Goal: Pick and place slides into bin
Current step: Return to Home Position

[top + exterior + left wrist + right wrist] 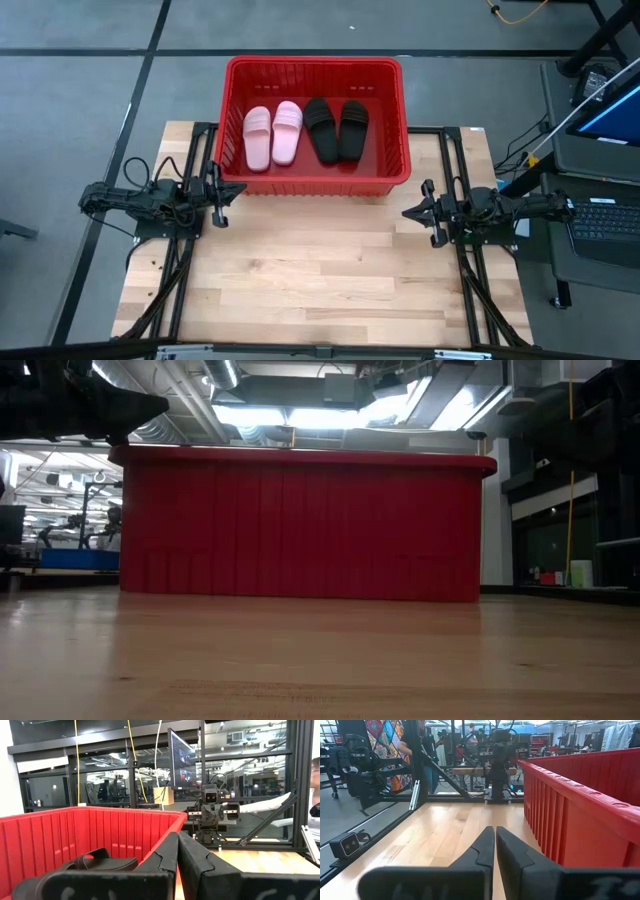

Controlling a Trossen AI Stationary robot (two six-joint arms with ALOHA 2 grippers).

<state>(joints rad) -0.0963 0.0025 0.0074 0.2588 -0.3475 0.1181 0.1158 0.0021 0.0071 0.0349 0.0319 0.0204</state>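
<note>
Wood planks make up your counter (320,270), pale and bare across its near half, with dark frame rails running along both sides. Grey floor surrounds it, and a workstation with a keyboard (608,218) stands off to the right. From the low view you see an open workshop with bright ceiling lights behind the red wall.

Your bin (232,120) sits at the far edge of the counter, midway between the two arms, its long axis running left to right. All four slides lie inside it in a row, soles down. The pink slides (272,135) are on the left, side by side and touching, long axes running near to far, strap ends toward the far wall. The black slides (337,130) lie just right of them, strap ends also far, their heels angled together into a shallow V.

Your left end effector (217,193) hovers just beside the bin's near-left corner, fingers closed together on nothing. Your right end effector (425,212) hangs near the bin's near-right corner, likewise closed and empty, pointing inward across the counter.
</note>
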